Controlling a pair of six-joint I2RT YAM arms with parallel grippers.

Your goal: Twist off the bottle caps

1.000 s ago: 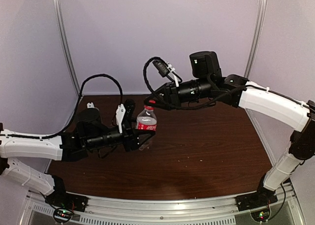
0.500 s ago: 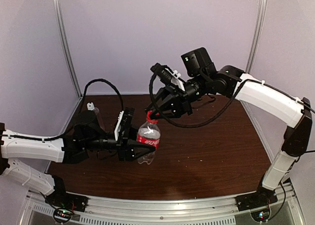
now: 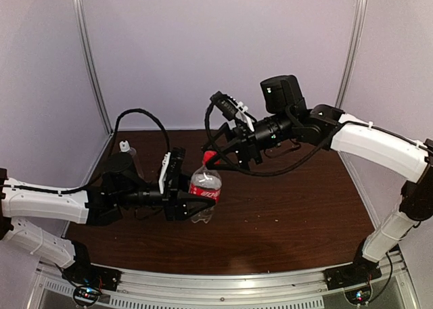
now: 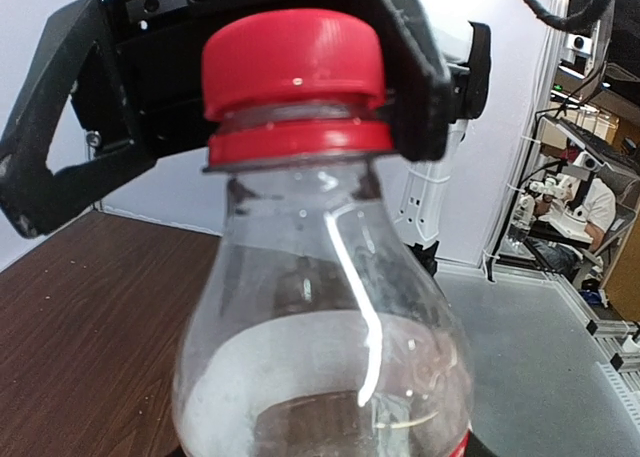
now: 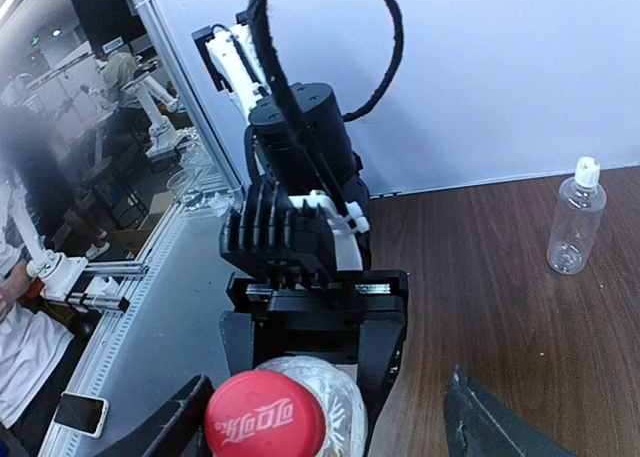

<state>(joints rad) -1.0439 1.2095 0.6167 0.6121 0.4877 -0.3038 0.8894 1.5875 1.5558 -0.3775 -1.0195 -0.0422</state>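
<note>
Red cap [image 4: 293,62]: round glossy plastic with a white script logo on top, sitting on the neck of the red-label bottle [image 4: 320,317]. A matching red tamper ring [image 4: 300,142] sits right under it, and a thin clear band shows between the two. The bottle is clear thin plastic with a domed shoulder and hazy lower walls. I can't tell if there's liquid inside.

Right gripper [image 5: 332,422]: jaws spread, holding nothing. The cap sits between its fingers with visible air on one side only, the other finger right up against it. The fingers are matte black, angular and wedge-shaped.

Left gripper [image 3: 188,199]: clamped on the bottle body at about the red label, jaws closed in to bottle width. The bottle leans, cap end up toward the right gripper. Its base is clear of the table [image 3: 291,207], which is dark, matte wood-grain.

Plain bottle [image 5: 573,227]: clear, unlabelled and slim, upright on the table with the white cap [image 5: 587,167] on it. It's well apart from both grippers, behind the left gripper's arm.
</note>
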